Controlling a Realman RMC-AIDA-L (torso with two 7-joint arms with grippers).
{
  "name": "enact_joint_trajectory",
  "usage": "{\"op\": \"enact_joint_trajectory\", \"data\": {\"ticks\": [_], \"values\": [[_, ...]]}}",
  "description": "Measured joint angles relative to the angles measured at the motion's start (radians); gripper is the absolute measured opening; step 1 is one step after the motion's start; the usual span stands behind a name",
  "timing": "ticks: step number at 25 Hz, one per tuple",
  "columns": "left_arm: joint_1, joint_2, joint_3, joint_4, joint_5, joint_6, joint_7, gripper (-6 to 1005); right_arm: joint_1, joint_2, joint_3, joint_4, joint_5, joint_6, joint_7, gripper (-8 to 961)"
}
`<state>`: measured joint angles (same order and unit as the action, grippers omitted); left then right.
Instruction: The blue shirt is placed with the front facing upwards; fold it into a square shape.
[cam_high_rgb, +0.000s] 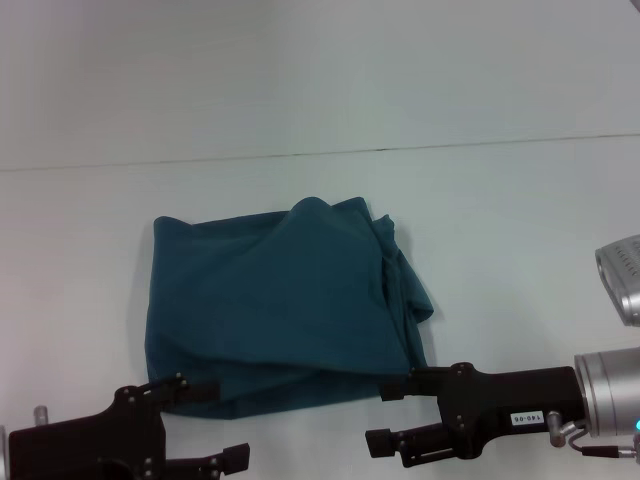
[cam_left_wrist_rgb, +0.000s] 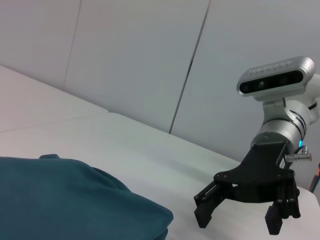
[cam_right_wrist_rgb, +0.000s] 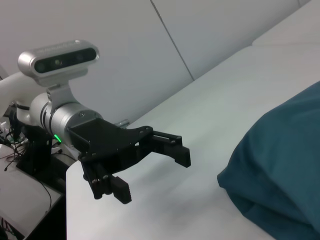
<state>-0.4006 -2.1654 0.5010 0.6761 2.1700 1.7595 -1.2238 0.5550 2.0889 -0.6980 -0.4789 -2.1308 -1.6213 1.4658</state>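
The blue shirt (cam_high_rgb: 285, 305) lies folded into a rough square on the white table (cam_high_rgb: 520, 230). Only plain teal cloth shows, and its right edge is bunched and wrinkled. My left gripper (cam_high_rgb: 228, 422) hovers open at the shirt's near left corner, holding nothing. My right gripper (cam_high_rgb: 388, 414) stands open at the near right corner, also holding nothing. The left wrist view shows the shirt (cam_left_wrist_rgb: 70, 202) with the right gripper (cam_left_wrist_rgb: 239, 221) beyond it. In the right wrist view, the left gripper (cam_right_wrist_rgb: 154, 175) is apart from the shirt (cam_right_wrist_rgb: 285, 165).
A thin seam (cam_high_rgb: 400, 148) runs across the table behind the shirt. White surface surrounds the shirt on all sides. The table's edge (cam_right_wrist_rgb: 70, 180) lies close behind the left gripper, with cables and equipment below it.
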Motion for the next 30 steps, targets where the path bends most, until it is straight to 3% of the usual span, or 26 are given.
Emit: {"op": "enact_joint_trajectory", "data": {"ticks": [30], "values": [[0.0,0.001,-0.002,-0.02,-0.001,-0.039,0.003,933,-0.01,0.002,0.001,0.052,0.009,0.042,-0.013,944]]}}
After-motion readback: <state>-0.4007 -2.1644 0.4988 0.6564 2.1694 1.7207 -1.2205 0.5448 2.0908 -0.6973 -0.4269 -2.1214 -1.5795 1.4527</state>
